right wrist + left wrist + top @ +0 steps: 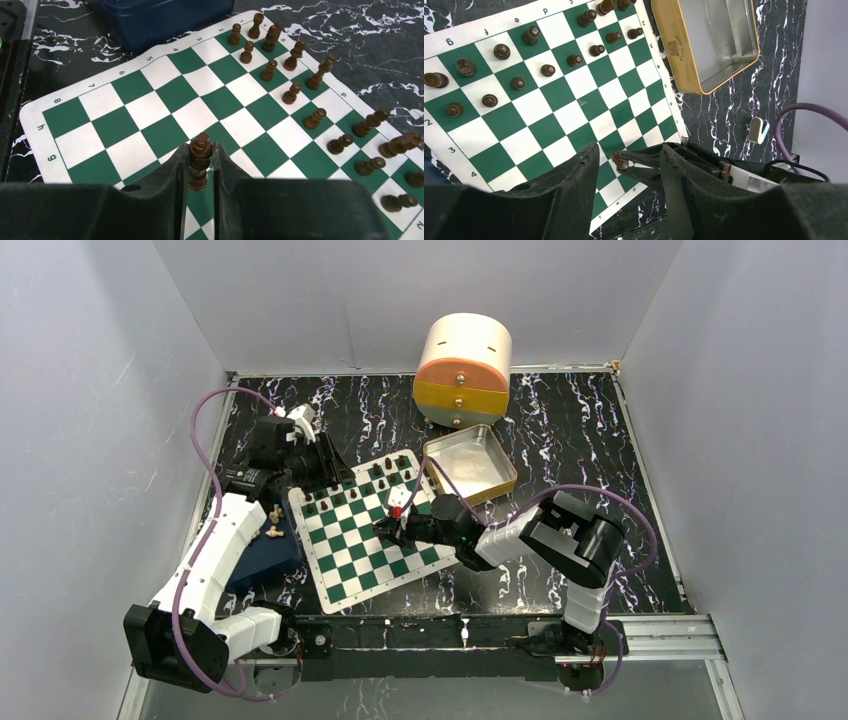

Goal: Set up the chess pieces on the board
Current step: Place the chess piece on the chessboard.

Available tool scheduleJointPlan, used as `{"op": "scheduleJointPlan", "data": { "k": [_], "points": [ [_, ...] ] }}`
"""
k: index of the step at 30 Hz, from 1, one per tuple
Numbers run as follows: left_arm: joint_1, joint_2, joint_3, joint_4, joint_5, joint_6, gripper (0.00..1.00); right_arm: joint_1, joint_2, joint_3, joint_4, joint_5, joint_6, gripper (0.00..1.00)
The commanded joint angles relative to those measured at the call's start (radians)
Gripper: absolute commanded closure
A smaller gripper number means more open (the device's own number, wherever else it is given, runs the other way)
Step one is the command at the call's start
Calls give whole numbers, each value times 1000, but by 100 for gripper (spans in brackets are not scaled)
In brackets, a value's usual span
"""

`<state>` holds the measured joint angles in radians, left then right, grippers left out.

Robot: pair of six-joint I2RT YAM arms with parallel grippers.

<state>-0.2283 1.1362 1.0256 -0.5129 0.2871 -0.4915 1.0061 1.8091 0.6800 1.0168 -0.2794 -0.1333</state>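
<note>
Closest to the right wrist camera, the right gripper [201,152] has its fingers [170,175] drawn in to a narrow gap, pinching one dark chessman [200,162] upright by its stem, with the head standing clear above the fingertips. It is over the middle of the board [150,107]; whether its base touches the mat cannot be told. Beyond it, the other chess pieces [295,92] stand in two rows along the board's right edge in this view, and a blue box [165,20] sits just past the far border.

In the left wrist view, the left gripper [629,148] has its fingers [579,175] well apart with nothing between them. Through the gap the right gripper shows, with its held chessman. The two rows of pieces run across the far squares, and a tan tin tray [684,55] lies just off the board's corner.

From overhead, the left gripper hangs by the board's far left corner. At the back of the black marbled table [600,440] stands a round cream-and-orange container [462,370].
</note>
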Motion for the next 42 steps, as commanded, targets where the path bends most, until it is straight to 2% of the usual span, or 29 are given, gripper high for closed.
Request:
{"op": "scheduleJointPlan", "data": {
  "k": [1,18,28,33,42],
  "points": [
    [7,-54,5,-7,-3,12,54,20,42,11,137,30,-19,85],
    [7,-88,-30,-34,18,66,53,106,129,34,185,91,-15,83],
    [7,-104,-60,-58,10,106,53,117,123,-26,246,113,17,81],
    [7,-100,-65,-79,-13,110,52,120,115,-30,240,127,11,72],
    [7,-62,-39,-102,7,122,49,123,85,-70,256,119,-4,65]
  ]
}}
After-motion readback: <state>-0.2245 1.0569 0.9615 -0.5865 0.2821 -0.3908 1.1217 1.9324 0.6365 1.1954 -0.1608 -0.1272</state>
